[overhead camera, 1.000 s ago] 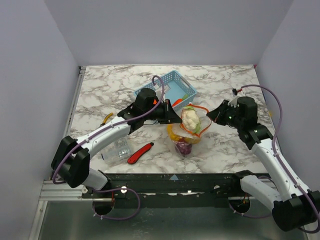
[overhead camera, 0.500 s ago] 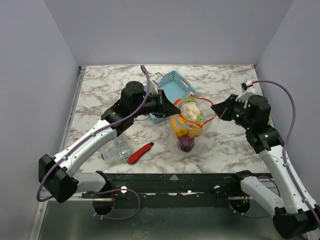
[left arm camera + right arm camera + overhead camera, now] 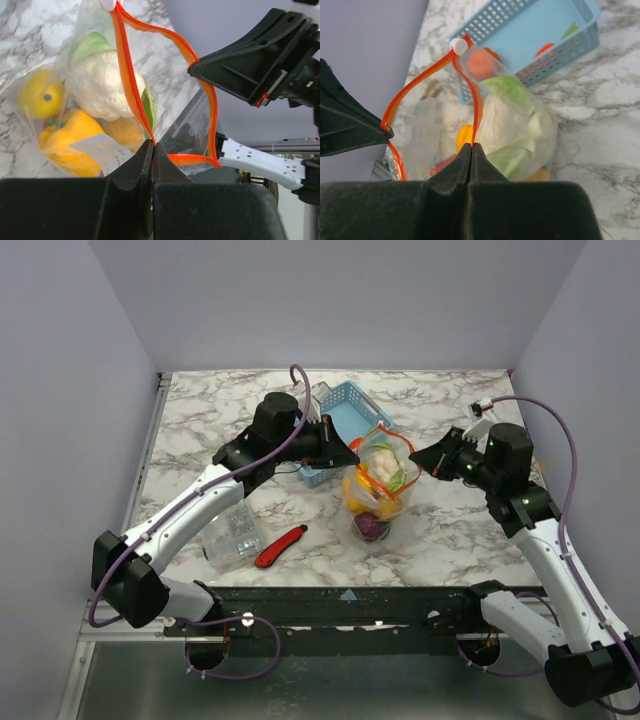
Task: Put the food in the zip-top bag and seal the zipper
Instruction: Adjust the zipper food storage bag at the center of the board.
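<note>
- Between the two arms, over mid-table [image 3: 200,425], the zip-top bag [image 3: 376,502] hangs upright. I think its bottom rests on the marble, but I can't be sure.
- My left gripper [image 3: 153,146] is clenched on the zipper [image 3: 129,82] at its side of the mouth, and my right gripper [image 3: 471,146] is clamped on the opposite edge.
- The mouth gapes open between them.
- The food [image 3: 100,85] sits inside: a white cauliflower, yellow pieces and a purple one lowest.
- The blue basket [image 3: 340,418] sits just behind the bag.
- The red knife [image 3: 281,546] and the clear box [image 3: 232,534] lie close together at front left.
- Bare marble shows to the right.
</note>
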Action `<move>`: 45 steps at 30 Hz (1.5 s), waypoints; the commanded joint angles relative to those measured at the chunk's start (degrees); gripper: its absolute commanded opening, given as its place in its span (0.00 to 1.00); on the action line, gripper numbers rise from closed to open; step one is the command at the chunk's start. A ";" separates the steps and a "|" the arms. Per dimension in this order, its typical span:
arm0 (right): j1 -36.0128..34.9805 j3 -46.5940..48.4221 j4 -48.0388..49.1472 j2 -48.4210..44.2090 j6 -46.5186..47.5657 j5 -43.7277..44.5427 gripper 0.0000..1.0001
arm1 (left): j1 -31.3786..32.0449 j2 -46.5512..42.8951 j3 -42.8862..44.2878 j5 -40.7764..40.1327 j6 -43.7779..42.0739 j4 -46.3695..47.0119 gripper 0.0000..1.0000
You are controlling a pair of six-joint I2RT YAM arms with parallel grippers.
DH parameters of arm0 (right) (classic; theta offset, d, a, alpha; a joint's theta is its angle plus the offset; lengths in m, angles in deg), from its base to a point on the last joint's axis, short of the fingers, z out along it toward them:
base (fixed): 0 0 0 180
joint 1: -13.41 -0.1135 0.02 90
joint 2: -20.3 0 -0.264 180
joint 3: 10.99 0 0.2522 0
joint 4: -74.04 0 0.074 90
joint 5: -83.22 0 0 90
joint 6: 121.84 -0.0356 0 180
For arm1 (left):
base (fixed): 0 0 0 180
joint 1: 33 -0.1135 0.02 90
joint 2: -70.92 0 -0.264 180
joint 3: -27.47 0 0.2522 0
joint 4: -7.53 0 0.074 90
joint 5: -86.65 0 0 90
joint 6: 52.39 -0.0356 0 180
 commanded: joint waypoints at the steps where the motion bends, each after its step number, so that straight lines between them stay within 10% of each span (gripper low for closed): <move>1: -0.03 2.06 2.95 -3.92 -2.79 -4.30 0.00 | 0.52 -4.25 3.14 2.17 -0.02 1.67 0.00; 9: -0.04 -11.23 10.96 -3.67 -8.63 -4.05 0.00 | 0.38 2.76 -3.24 3.12 -0.49 2.21 0.00; 20: -0.02 -6.42 7.62 -6.84 -6.74 -3.17 0.00 | 0.38 0.82 3.28 6.54 -1.31 -0.06 0.00; 27: -0.05 -7.21 8.92 -6.45 -7.57 -4.62 0.00 | 0.72 4.78 10.59 -0.58 -11.67 -12.57 0.45; 45: -0.03 -7.83 9.46 -5.68 -7.54 -5.57 0.00 | 3.55 15.75 21.78 -16.09 -22.19 -25.66 0.60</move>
